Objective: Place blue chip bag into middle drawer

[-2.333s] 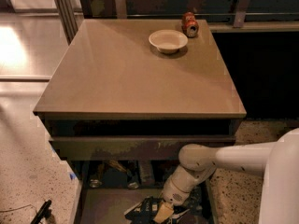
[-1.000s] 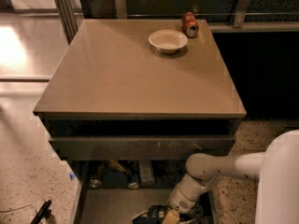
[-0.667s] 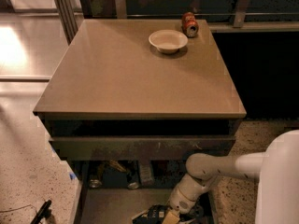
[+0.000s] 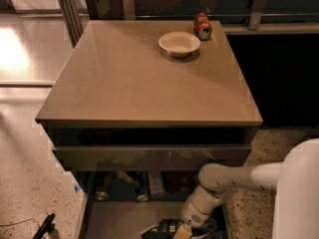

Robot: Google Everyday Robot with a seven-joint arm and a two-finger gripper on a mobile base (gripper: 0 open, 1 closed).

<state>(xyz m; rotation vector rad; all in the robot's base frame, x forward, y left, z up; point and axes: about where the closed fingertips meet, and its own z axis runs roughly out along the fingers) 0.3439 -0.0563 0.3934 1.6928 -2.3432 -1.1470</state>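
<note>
The blue chip bag point(image 4: 163, 228) is a dark crinkled shape low in the open middle drawer point(image 4: 117, 218), at the frame's bottom edge. The drawer has a grey-brown floor and thin dark side walls. My gripper point(image 4: 182, 231) reaches down into this drawer at the end of the white arm point(image 4: 234, 177), right beside the bag's right edge and touching or nearly touching it. The frame's bottom edge cuts off the gripper and part of the bag.
A shallow drawer with a long dark-brown front panel point(image 4: 149, 158) sits above the open drawer. On the tan cabinet top point(image 4: 124, 78) stand a white bowl point(image 4: 179, 43) and an orange-red soda can point(image 4: 202, 26). Small items lie at the drawer's back point(image 4: 124, 185). Speckled floor lies to the left.
The arm and gripper have sunk lower and slightly right into the drawer, and the bag has gone down with them. Over the last second almost nothing has moved.
</note>
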